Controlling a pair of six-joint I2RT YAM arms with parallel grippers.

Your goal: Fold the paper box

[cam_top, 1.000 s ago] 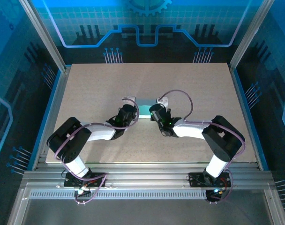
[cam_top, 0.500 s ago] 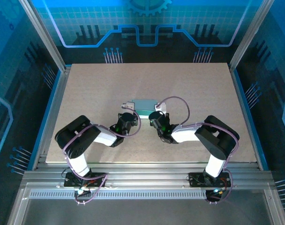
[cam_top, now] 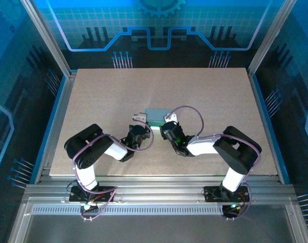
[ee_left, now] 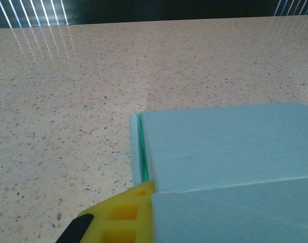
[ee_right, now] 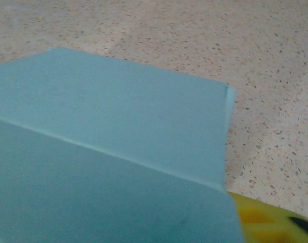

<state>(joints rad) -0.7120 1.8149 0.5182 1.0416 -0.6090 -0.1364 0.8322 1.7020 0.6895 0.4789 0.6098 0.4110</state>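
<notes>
Since a second ago the box (cam_top: 156,116) has hardly moved. It now sits about mid-desk (cam_top: 93,96), lying flat (one crease runs across its top). My left gripper (cam_top: 140,118) is clenched, seemingly pinching the box's near left corner. My right gripper (cam_top: 169,119) meets its right end, and I cannot tell whether it grips.

You get an evenly bright overhead view: the speckled beige tabletop (cam_top: 204,96) is softly lit, with a paler sheen mid-table and little shadow. Your left wrist picture is sharp, with white glare streaks along the far edge. The right wrist one is soft, and the pale blue card box (ee_right: 118,116) is blurred up close.
</notes>
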